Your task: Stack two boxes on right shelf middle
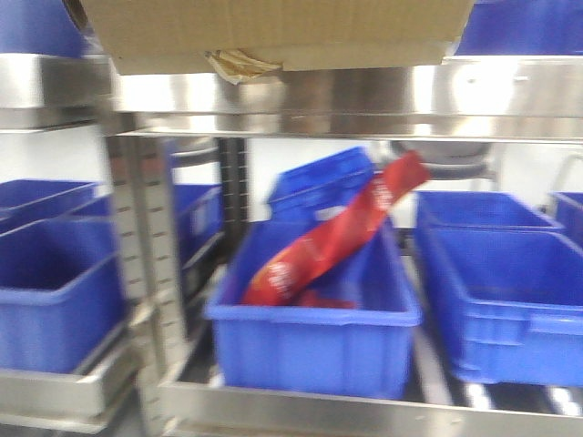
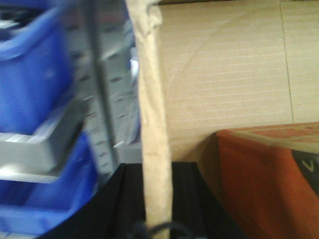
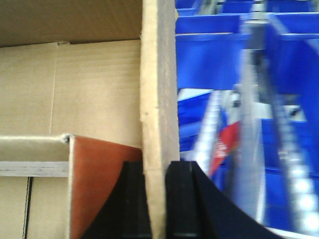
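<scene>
The box (image 1: pixel 273 32) was at twelve o'clock above the shelf (image 1: pixel 364 96). The left end effector (image 2: pixel 157 199) and right end effector (image 3: pixel 158 172) each pinched a wall, apparently to keep it level.

Steel upright (image 2: pixel 99 99), seemingly close, beside box (image 2: pixel 224 74)

Looking like storeroom or warehouse picking aisle. Tiers of stainless-steel racking (image 1: pixel 364 96) running across, perforated uprights (image 1: pixel 146 246) standing left of centre blue bin (image 1: pixel 310 341). More blue bins (image 1: pixel 496 291) sitting either side of it, red packet (image 1: pixel 337 241) lying inside it, cardboard carton (image 1: pixel 273 32) showing above it.
</scene>
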Tool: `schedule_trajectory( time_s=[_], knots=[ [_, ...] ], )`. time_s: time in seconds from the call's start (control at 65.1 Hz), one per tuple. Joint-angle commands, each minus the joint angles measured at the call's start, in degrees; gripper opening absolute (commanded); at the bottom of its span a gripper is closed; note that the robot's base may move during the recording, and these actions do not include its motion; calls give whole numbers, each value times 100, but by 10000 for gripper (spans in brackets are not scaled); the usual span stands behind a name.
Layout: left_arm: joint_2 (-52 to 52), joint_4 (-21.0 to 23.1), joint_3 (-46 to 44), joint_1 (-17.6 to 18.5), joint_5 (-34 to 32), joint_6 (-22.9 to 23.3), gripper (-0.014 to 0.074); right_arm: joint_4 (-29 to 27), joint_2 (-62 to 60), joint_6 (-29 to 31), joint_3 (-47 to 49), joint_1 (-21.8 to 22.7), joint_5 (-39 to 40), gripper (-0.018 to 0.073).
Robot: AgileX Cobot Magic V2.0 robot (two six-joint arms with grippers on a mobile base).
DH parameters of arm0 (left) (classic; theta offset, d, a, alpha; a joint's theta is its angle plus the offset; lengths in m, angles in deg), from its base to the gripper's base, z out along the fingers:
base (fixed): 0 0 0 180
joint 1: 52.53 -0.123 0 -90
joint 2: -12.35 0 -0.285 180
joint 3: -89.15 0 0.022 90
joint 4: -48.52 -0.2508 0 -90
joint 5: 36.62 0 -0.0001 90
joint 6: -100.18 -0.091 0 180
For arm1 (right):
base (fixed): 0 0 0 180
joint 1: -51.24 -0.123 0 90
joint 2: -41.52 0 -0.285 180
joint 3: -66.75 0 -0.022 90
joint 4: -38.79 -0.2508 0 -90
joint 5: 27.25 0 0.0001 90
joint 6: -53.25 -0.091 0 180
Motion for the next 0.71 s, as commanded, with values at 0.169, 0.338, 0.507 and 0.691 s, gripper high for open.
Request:
schedule_trajectory(
  time_s=[0.169, 0.338, 0.507, 0.691],
  knots=[
    [75, -158, -65, -10, -184, 0, -111, 35, -65, -36, 79, 13, 485, -152],
    [75, -158, -65, -10, -184, 0, -111, 35, -65, -36, 79, 13, 506, -152],
    [75, -158, -65, -10, -184, 0, -111, 35, -65, -36, 79, 13, 529, -152],
    [75, -158, -65, -10, -202, 0, -111, 35, -65, -36, 79, 13, 529, -152]
  ],
)
